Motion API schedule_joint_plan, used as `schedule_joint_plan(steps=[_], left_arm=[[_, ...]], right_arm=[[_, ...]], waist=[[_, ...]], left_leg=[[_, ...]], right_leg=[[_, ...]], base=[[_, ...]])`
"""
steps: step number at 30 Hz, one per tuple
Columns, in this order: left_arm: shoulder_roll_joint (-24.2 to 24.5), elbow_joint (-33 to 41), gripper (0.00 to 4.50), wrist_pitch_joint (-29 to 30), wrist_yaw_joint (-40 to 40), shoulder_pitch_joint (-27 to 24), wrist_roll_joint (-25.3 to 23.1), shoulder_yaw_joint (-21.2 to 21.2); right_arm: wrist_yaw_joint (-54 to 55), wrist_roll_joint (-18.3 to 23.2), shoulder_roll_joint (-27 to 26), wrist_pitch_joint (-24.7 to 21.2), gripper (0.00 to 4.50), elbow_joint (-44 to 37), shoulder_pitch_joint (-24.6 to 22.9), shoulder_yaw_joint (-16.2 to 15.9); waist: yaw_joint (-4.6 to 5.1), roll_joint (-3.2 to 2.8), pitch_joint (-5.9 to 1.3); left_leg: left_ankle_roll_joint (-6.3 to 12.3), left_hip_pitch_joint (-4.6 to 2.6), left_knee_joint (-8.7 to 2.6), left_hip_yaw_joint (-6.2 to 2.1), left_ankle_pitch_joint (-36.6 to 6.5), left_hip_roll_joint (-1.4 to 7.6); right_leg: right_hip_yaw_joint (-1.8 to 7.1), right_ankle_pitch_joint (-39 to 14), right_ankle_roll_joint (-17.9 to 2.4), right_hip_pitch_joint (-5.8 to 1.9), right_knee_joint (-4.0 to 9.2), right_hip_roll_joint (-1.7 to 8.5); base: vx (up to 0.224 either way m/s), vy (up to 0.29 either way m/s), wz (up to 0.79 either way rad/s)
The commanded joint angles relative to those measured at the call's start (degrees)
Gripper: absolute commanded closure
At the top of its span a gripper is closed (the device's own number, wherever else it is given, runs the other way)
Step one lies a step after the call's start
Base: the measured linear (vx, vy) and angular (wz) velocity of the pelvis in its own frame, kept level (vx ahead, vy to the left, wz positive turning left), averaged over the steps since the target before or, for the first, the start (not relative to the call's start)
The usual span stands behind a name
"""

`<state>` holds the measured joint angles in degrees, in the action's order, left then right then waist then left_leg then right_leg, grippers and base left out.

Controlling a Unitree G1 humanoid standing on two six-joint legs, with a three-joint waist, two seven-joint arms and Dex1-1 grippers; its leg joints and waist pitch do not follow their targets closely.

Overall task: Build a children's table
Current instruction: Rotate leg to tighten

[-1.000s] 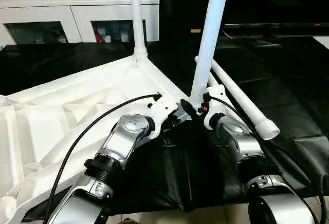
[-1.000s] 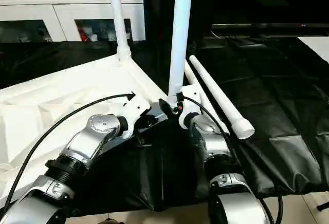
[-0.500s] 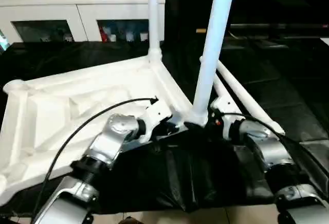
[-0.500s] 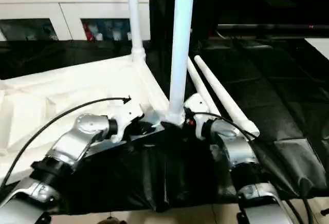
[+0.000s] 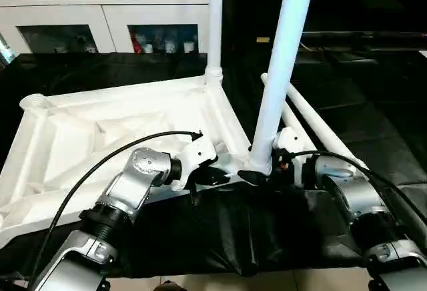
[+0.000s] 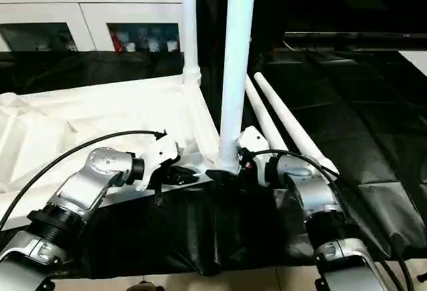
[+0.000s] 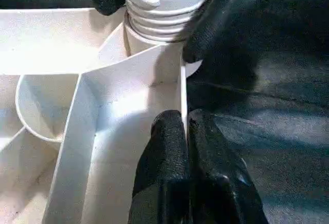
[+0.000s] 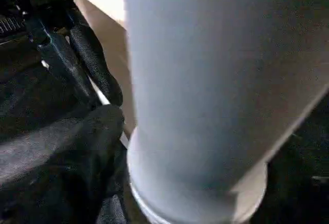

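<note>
White children's table (image 5: 120,121) on black sheet (image 5: 373,124), black fingers (image 7: 164,152).

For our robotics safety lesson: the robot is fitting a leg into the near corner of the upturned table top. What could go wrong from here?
1. The near leg stands tall in its corner socket with thread still showing in the left wrist view; if the right gripper lets go early, it might tip.
2. The left gripper pinches only the thin rim of the table top; it may slip.
3. The two loose legs lie close beside the right arm and could get knocked.
</note>
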<state>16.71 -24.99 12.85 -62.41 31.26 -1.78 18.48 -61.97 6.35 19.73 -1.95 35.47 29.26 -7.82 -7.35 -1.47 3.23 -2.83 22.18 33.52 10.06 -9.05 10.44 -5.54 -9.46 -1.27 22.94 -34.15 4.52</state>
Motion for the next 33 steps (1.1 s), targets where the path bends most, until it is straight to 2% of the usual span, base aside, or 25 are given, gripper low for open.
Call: schedule_joint_plan(steps=[1,4,5,9,11,12,15,17,18,19,20,21,23,26,27,30,33], left_arm=[[-0.4,2.6,4.50,-1.0,-1.4,0.5,1.7,0.9],[-0.4,2.5,4.50,-0.9,-1.7,0.5,1.7,0.9],[-0.4,2.6,4.50,-0.8,-1.7,0.4,1.7,0.9],[-0.6,2.5,4.50,-0.7,-1.3,0.4,1.5,0.7],[-1.6,1.6,4.50,0.1,1.7,0.8,1.1,0.0],[-2.4,0.8,4.50,0.4,3.9,1.3,0.4,-0.3],[-4.1,-1.2,4.50,0.8,9.2,2.5,-1.2,-1.1],[-6.9,-3.1,4.50,2.8,16.4,4.3,-2.3,-2.7],[-6.9,-3.1,4.50,2.8,16.4,4.3,-2.3,-2.7],[-9.2,-4.0,4.50,4.6,21.2,5.5,-2.7,-3.9],[-10.2,-4.0,4.50,5.1,22.8,5.8,-2.9,-4.0],[-10.7,-4.0,4.50,5.2,23.3,5.9,-2.9,-4.0],[-12.5,-3.9,4.50,5.2,24.7,6.1,-2.8,-3.9],[-13.3,-4.2,4.50,4.4,24.6,6.3,-2.8,-3.4],[-13.3,-4.4,4.50,3.3,23.7,6.3,-3.0,-2.8],[-12.5,-3.9,4.50,2.8,21.8,5.7,-2.9,-2.2],[-10.9,-3.0,4.50,2.5,19.5,4.9,-2.7,-1.6]], right_arm=[[-1.7,0.9,-0.3,-1.1,1.07,-2.1,-0.3,-0.5],[-2.0,1.2,-0.4,-1.6,1.26,-2.4,-0.5,-0.4],[-2.1,1.6,-0.7,-2.1,1.49,-2.6,-0.8,-0.3],[-1.5,2.4,-1.5,-2.8,1.68,-2.9,-1.2,0.0],[2.3,2.9,-3.8,-3.7,1.73,-2.2,-1.1,1.2],[5.3,2.4,-5.0,-3.6,1.74,-1.1,-0.7,1.6],[12.5,0.5,-7.5,-3.0,1.75,2.0,0.4,2.4],[19.6,0.3,-11.1,-3.5,1.76,5.3,2.4,4.2],[19.6,0.3,-11.1,-3.5,1.76,5.3,2.4,4.2],[25.2,0.4,-13.7,-4.2,1.76,7.7,4.0,5.6],[27.0,0.0,-14.8,-4.1,1.76,8.5,4.6,5.6],[28.2,-0.5,-15.3,-3.9,1.76,8.9,4.8,5.5],[32.2,-2.1,-17.1,-2.5,1.76,10.9,5.8,5.3],[33.2,-2.0,-18.2,-0.9,1.76,12.2,6.3,5.7],[31.9,-1.9,-18.1,-0.5,1.06,12.4,6.4,5.8],[28.9,-0.8,-17.0,-1.0,0.86,11.3,6.1,6.2],[27.4,-2.2,-14.4,1.1,0.61,10.2,5.6,5.5]], waist=[[0.07,0.29,-4.18],[-0.04,0.34,-4.23],[-0.15,0.34,-4.24],[-0.34,0.32,-4.28],[-0.37,0.30,-4.27],[-0.29,0.49,-4.23],[-0.08,0.42,-4.19],[0.58,0.35,-4.12],[0.79,0.46,-4.09],[0.86,0.42,-4.13],[1.08,0.30,-3.99],[1.17,0.35,-4.13],[1.17,0.30,-4.17],[1.18,0.30,-4.31],[1.09,0.46,-4.35],[1.13,0.17,-4.29],[1.12,0.29,-4.23]], left_leg=[[3.57,-1.25,-3.72,-0.98,-14.4,3.29],[3.34,-1.25,-3.69,-0.95,-14.3,3.24],[3.36,-1.23,-3.69,-0.96,-14.1,3.26],[3.46,-1.21,-3.65,-0.94,-13.8,3.26],[3.18,-1.21,-3.70,-0.99,-13.6,3.28],[2.88,-1.25,-3.75,-0.98,-13.9,3.25],[1.76,-1.37,-3.87,-1.09,-14.9,3.14],[0.86,-1.46,-3.96,-1.16,-15.6,3.10],[0.73,-1.55,-3.90,-1.14,-16.0,2.91],[0.81,-1.40,-3.90,-1.17,-15.9,2.92],[0.74,-1.54,-3.98,-1.17,-16.2,2.99],[0.86,-1.36,-3.93,-1.18,-15.9,2.91],[1.10,-1.35,-3.93,-1.13,-15.3,2.97],[1.75,-1.23,-3.78,-1.04,-14.0,2.87],[2.19,-1.12,-3.72,-1.03,-13.6,2.84],[2.82,-1.10,-3.76,-1.02,-13.7,2.92],[2.73,-1.16,-3.74,-0.95,-14.4,2.91]], right_leg=[[3.09,-15.8,-11.4,-2.79,4.24,4.67],[3.11,-15.6,-11.3,-2.80,4.21,4.66],[3.11,-15.3,-11.3,-2.81,4.15,4.68],[3.10,-15.1,-11.3,-2.78,4.11,4.69],[3.13,-15.1,-11.3,-2.75,4.09,4.76],[3.12,-15.7,-11.1,-2.72,4.17,4.73],[3.08,-18.4,-10.2,-2.72,4.52,4.90],[3.07,-18.8,-10.3,-2.61,4.51,4.83],[2.99,-19.7,-10.1,-2.64,4.79,4.85],[3.01,-19.5,-10.0,-2.79,4.67,4.90],[3.08,-19.6,-10.0,-2.49,4.85,4.83],[2.99,-19.2,-9.9,-2.71,4.73,4.80],[3.10,-17.9,-10.0,-2.59,4.64,4.76],[3.09,-15.5,-10.3,-2.76,4.47,4.81],[3.09,-15.2,-10.3,-2.91,4.38,4.87],[3.07,-14.2,-10.6,-2.88,4.31,4.70],[3.05,-15.1,-10.5,-2.88,4.44,4.73]], base=[[0.000,0.000,0.00],[0.000,0.000,0.00],[0.000,0.000,0.00],[0.000,0.000,0.00],[0.000,0.000,0.00],[0.000,0.000,0.00],[0.000,0.000,0.00],[0.000,0.000,0.00],[0.000,0.000,0.00],[0.000,0.000,0.00],[0.000,0.000,0.00],[0.000,0.000,0.00],[0.000,0.000,0.00],[0.000,0.000,0.00],[0.000,0.000,0.00],[0.000,0.000,0.00],[0.000,0.000,0.00]])
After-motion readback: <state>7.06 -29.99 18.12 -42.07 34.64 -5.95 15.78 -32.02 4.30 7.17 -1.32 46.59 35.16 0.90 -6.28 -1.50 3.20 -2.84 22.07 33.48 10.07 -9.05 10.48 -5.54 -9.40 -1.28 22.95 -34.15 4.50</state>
